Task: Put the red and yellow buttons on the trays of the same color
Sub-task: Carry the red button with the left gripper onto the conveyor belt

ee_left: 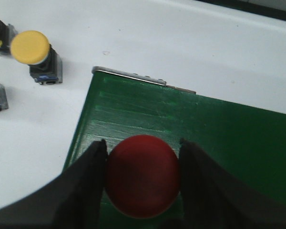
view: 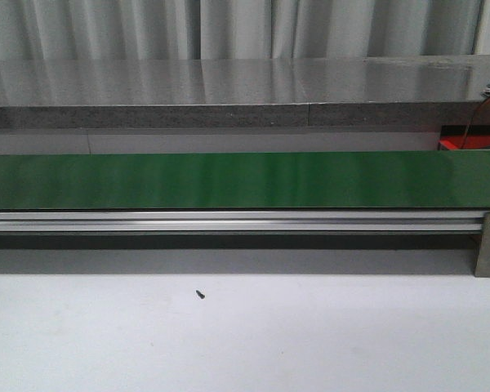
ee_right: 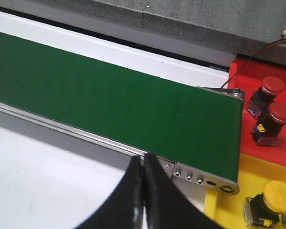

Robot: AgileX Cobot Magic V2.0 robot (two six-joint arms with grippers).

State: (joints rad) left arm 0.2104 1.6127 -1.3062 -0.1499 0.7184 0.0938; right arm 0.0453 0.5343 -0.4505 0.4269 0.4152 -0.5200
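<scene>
A: Left gripper (ee_left: pixel 142 151) is clamped on a red button (ee_left: pixel 142 175), fingers on both sides of the cap, hovering over the near end of the green conveyor belt (ee_left: pixel 219 138).

B: Looks like the step is setting it on the belt. Lower it straight so the base sits flat, keep it well inside the belt edge, then let go without tipping it.

A: Agreed. A yellow button (ee_left: pixel 32 47) sits on the white table (ee_left: pixel 181 43) beside the belt end, well clear.

B: Right side?

A: Right gripper (ee_right: pixel 144 191) has its fingers pressed together, nothing held, parked by the belt's far end. Red tray (ee_right: pixel 276 157) there holds two red buttons (ee_right: pixel 271 90); yellow tray (ee_right: pixel 229 210) just beside it holds a yellow button (ee_right: pixel 276 195).

B: Front view shows the belt bare, so the path looks free.
</scene>
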